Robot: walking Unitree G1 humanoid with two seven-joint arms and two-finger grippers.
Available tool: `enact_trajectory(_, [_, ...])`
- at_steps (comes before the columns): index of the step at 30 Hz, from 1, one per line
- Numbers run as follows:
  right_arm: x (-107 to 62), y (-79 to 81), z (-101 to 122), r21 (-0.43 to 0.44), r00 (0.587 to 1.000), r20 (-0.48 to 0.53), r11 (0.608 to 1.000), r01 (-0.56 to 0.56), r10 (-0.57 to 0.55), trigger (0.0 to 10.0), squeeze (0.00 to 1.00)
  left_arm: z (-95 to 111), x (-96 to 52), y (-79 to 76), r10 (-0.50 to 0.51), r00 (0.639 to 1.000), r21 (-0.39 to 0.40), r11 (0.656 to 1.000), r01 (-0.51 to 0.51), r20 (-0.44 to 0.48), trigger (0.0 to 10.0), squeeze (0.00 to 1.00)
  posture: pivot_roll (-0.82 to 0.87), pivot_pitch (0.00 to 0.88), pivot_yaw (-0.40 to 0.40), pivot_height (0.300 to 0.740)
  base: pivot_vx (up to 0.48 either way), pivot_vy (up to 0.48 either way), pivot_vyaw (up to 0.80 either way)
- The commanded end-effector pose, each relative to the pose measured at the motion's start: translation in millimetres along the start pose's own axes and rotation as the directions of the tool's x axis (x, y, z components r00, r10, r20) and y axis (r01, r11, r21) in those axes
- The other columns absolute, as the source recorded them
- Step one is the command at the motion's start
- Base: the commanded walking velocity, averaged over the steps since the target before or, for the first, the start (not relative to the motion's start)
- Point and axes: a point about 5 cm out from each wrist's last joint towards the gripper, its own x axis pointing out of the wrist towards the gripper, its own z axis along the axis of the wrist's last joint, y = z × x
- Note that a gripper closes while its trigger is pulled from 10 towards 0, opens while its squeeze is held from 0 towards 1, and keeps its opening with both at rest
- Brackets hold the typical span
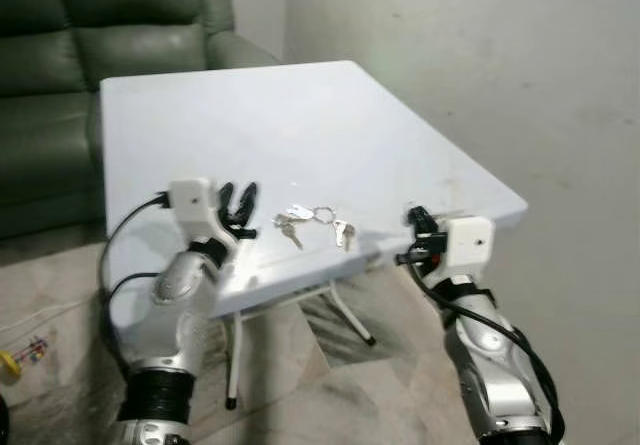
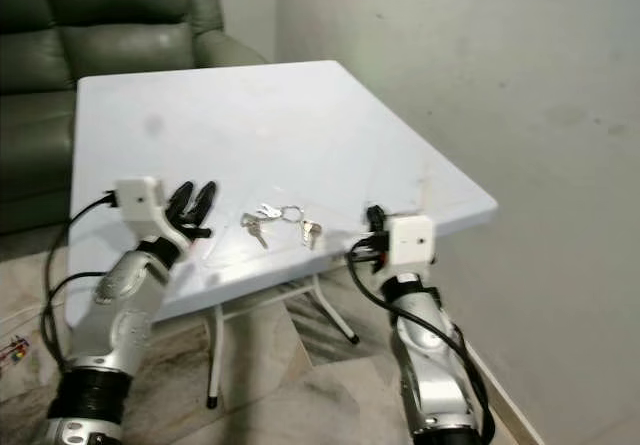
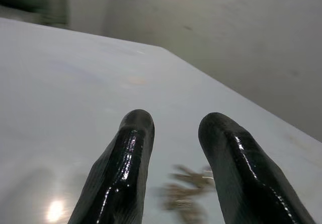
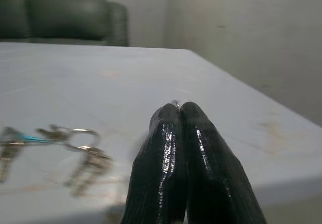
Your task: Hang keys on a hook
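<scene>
The keys [image 3: 188,194] are blurred in both wrist views, partly hidden behind the left pincer's fingers [image 3: 121,173].

Keys [image 1: 315,222] on white table [image 1: 300,125], between left claw [image 1: 238,208] and right claw [image 1: 415,227].

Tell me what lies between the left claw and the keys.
Nothing: in the left eye view, only bare white tabletop separates the open left claw from the silver keys on their ring.
</scene>
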Motion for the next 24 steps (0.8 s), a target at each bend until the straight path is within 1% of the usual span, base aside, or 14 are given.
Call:
enact_trajectory(1, [-1.1, -13.4, 4.0, -0.021, 0.999, 0.009, 0.999, 0.039, -0.039, 10.0, 0.00, 0.0, 4.5, -13.5, -0.039, 0.999, 0.008, 0.999, 0.039, -0.007, 10.0, 0.00, 0.14, 0.000, -0.053, 0.740, 0.000, 0.000, -0.72])
enact_trajectory(6, [-0.6, -14.3, 4.0, -0.018, 0.999, 0.010, 0.999, 0.049, -0.049, 10.0, 0.00, 0.5, 4.0, -11.4, -0.022, 1.000, 0.032, 0.999, 0.022, 0.000, 10.0, 0.00, 0.14, 0.000, -0.054, 0.740, 0.000, 0.000, -0.72])
enact_trajectory(24, [2.0, -16.8, 7.8, -0.028, 0.998, 0.019, 0.998, 0.057, -0.056, 10.0, 0.00, 1.2, 6.5, -12.5, -0.020, 1.000, 0.053, 0.998, 0.020, 0.003, 10.0, 0.00, 0.13, 0.000, -0.057, 0.740, 0.000, 0.000, -0.72])
